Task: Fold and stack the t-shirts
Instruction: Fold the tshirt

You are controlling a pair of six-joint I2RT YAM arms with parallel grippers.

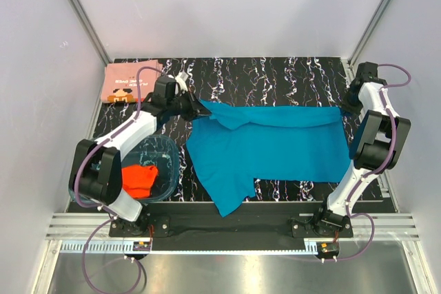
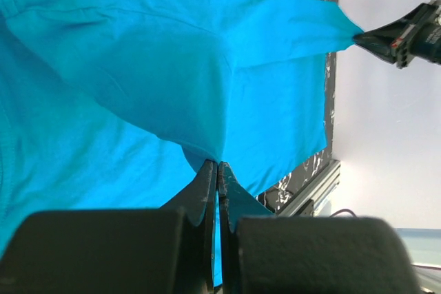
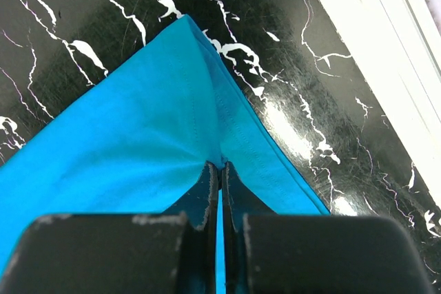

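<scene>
So the teal-blue t-shirt [image 1: 275, 146] is spread flat across the middle of the frame on the black marbled tabletop [image 1: 275, 74], with one sleeve poking out toward the bottom centre. Its far edge is gripped at both ends. The left claw [image 1: 203, 109] is pressed together on a bunched bit of cloth at the upper left corner of the shirt. The right claw [image 1: 346, 107] is pinched tight on the hemmed corner at the upper right. In the wrist views the fabric is seen clamped right between the closed tips, and the edge is hanging slack between the two grips.

That two-corner hold is probably there so the edge can be carried over as one straight line and a clean fold gets made.

The salmon-pink shirt [image 1: 131, 82] is parked at the upper left, already folded flat by the look of it, likely as the base of the stack. The orange-red shirt [image 1: 140, 178] is left crumpled in the clear tub [image 1: 178, 160] at lower left, presumably waiting its turn.
</scene>
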